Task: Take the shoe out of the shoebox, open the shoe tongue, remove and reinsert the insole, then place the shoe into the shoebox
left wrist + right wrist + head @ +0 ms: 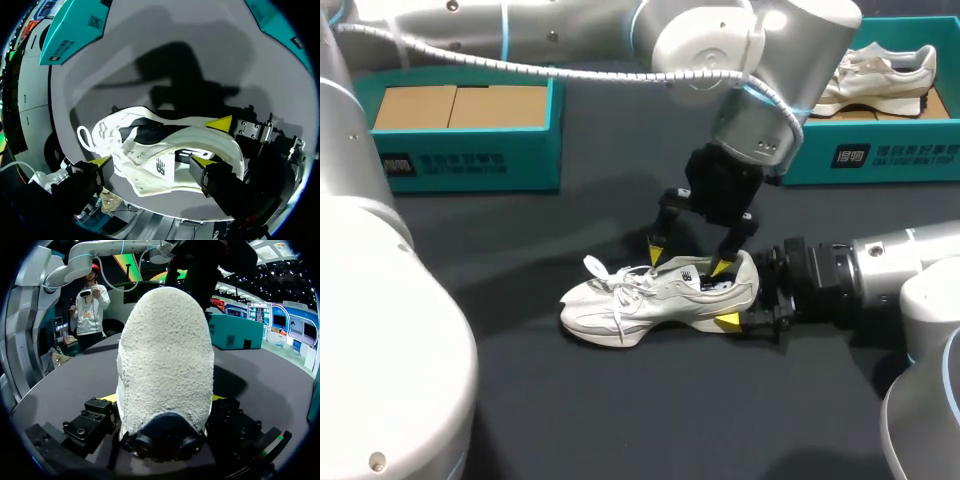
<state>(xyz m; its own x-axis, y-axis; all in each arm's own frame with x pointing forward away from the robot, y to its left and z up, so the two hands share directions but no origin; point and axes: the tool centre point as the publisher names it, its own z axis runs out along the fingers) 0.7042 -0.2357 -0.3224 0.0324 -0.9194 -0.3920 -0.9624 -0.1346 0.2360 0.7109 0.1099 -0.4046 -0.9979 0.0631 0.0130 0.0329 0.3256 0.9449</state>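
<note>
A white shoe [650, 297] stands upright on the dark table, toe to the left, laces loose. My right gripper [740, 296] comes in from the right and is shut on the shoe's heel [165, 355], one yellow tip [727, 320] on the near side. My left gripper [690, 260] hangs open just above the shoe [150, 150]. One of its fingertips [202, 161] sits at the shoe's collar opening, the other [102, 161] outside the shoe beside the tongue. The dark insole area shows inside the opening.
An open teal shoebox [470, 160] with a cardboard lining stands at the back left. A second teal box [880, 155] at the back right holds another pale shoe [880, 72]. Bare dark table lies in front of the shoe.
</note>
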